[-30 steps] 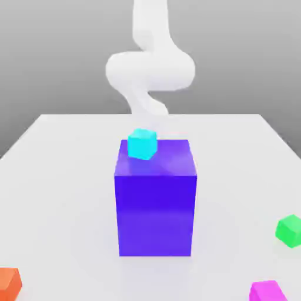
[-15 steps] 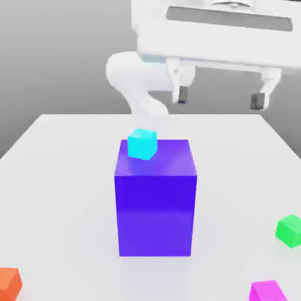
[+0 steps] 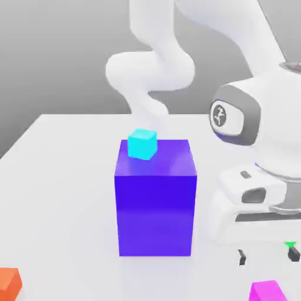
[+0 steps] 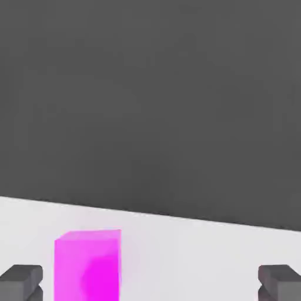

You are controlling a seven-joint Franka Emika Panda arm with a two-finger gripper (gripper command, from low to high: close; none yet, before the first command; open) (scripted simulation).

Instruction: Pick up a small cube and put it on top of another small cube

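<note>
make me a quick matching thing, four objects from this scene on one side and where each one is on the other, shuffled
Things:
1. cyan cube
2. magenta cube
3. orange cube
4. blue block

Places:
A. table, near corner on the exterior view's left
B. middle of the table
C. on top of the blue block
D. table, just below the open gripper

Pairs: 1-C, 2-D, 3-A, 4-B

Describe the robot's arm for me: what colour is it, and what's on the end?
The arm is smooth, rounded and glossy white, built of thick curved segments. One joint has a dark grey ring around a white cap bearing a small dark logo. The hand is a white block ending in two small dark grey fingers.
</note>
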